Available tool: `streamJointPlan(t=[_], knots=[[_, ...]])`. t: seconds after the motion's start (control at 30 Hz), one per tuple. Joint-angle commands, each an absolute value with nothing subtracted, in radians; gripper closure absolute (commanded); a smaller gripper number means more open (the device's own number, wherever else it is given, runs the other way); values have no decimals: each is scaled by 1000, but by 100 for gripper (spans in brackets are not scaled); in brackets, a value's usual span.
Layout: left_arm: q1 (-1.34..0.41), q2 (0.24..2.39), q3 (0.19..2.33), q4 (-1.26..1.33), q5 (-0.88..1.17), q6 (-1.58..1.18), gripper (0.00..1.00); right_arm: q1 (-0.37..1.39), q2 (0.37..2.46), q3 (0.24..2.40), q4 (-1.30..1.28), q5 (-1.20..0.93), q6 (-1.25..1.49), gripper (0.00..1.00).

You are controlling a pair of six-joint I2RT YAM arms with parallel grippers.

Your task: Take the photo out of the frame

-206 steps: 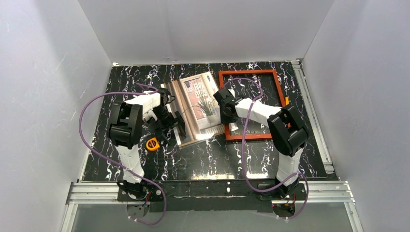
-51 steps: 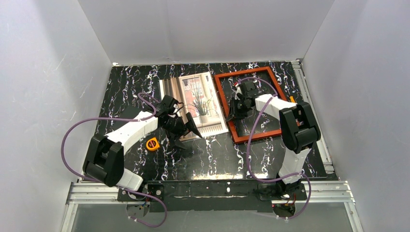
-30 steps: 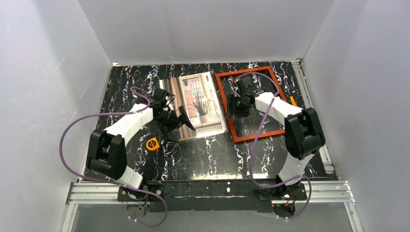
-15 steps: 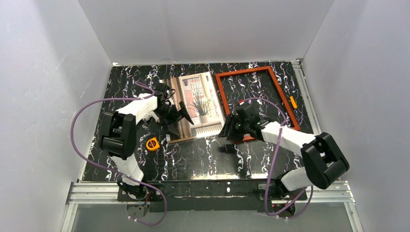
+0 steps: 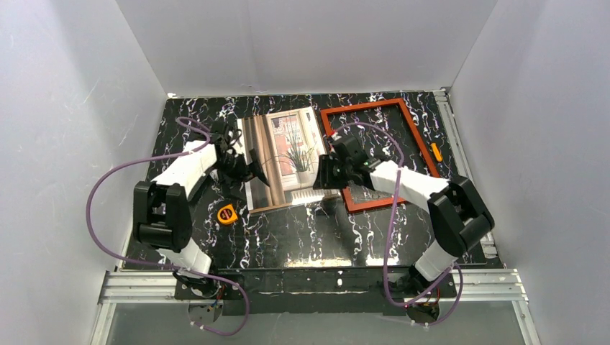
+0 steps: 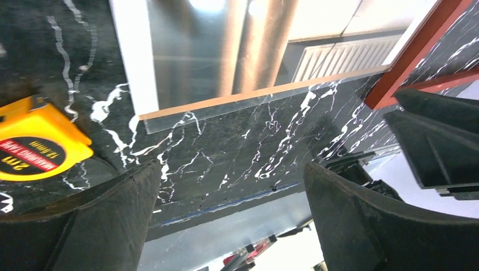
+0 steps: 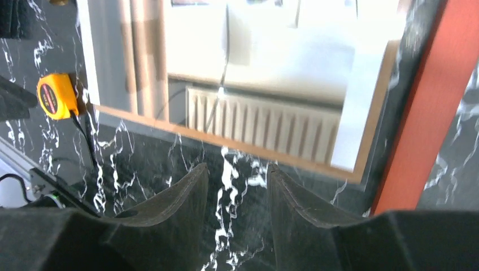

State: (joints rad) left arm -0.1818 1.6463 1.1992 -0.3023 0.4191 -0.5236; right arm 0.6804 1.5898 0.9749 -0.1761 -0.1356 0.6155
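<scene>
Across the black marbled table [image 5: 288,237], seen from overhead, the photo [image 5: 284,147] lies flat and face up at upper centre, curtains and potted plant showing, wholly outside the frame [image 5: 363,108]. That reddish-brown border sits just to its right, hollow, with only tabletop visible inside it. The two run side by side, very close along their neighbouring edges, though whether they touch cannot be told. Judged by this layout, the removal itself looks complete: a print lying apart from its border is the outcome the task calls for.

At the print's left edge, the left gripper [image 6: 231,214] hangs low over the table with its fingers spread wide and nothing between them, a posture that suits letting go of a thin board. At the print's lower right corner, between print and border, the right gripper [image 7: 237,209] points down with only a narrow gap between its fingers, and that gap is empty too.

Lower left of the print, a yellow tape measure [image 5: 227,214] rests on the table, apart from both. A small orange object [image 5: 436,152] lies just outside the border's right rail.
</scene>
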Motion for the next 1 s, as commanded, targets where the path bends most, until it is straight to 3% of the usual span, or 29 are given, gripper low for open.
streamJointPlan(t=[0.0,0.23,0.97], knots=[[-127,1603,1134,-434,454,-498,2,684,1693,1149,-287,-127,416,51],[-77,1648,1078,-342,546,-519,2,720,1818,1252,-266,-174,404,41],[-80,1762,1016,-205,518,-491,0,712,1919,1258,-251,-189,429,44]])
